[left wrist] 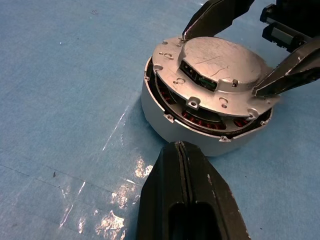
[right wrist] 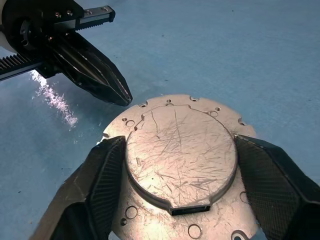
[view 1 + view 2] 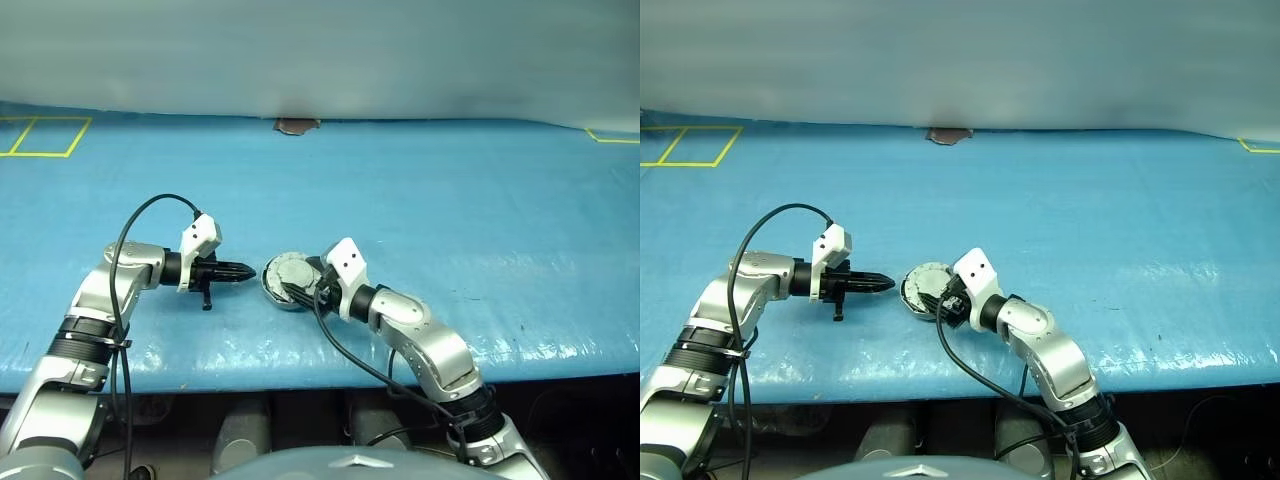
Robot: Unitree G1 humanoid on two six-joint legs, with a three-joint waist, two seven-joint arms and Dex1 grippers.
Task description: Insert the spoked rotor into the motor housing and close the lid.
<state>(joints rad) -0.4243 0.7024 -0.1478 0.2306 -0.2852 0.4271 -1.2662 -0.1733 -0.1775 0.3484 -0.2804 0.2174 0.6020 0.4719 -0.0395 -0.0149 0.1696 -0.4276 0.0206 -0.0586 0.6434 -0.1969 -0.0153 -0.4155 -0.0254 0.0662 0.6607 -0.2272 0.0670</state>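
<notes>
You have the lid point(image 1: 220, 70) sitting tilted on the housing point(image 1: 165, 117) on the blue table point(image 3: 480, 220), right gripper point(image 2: 175, 165) spread around its edges, left gripper point(image 3: 240, 270) closed beside; pressing unevenly could jam it crooked.

motor housing point(image 1: 165, 117): round silver casing, copper-red windings showing in gap, on blue table | lid point(image 1: 215, 70): scratched grey outer face up, resting slightly tilted on housing, not fully seated

Bright, even light; glare streaks on the blue table cover point(image 1: 115, 210), far edge perhaps soft.
</notes>
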